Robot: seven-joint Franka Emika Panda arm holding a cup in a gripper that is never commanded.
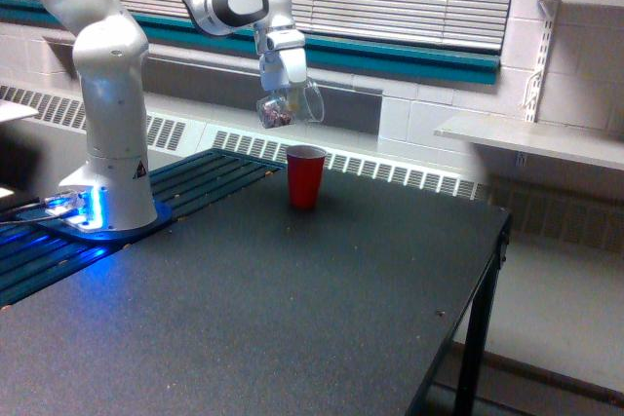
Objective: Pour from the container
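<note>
The container, a small clear plastic cup with pinkish-brown bits inside, hangs in the air above and slightly to the exterior view's left of the red cup. My gripper is shut on the container and holds it tilted, its mouth toward the exterior view's right. The bits lie at the cup's lower left. The red cup stands upright on the black table, a clear gap below the container. Nothing is visibly falling between the two.
The arm's white base stands at the table's left on a dark slatted strip with blue light. The table's right edge drops to the floor. White shelves hang on the wall at the right. A radiator runs behind the table.
</note>
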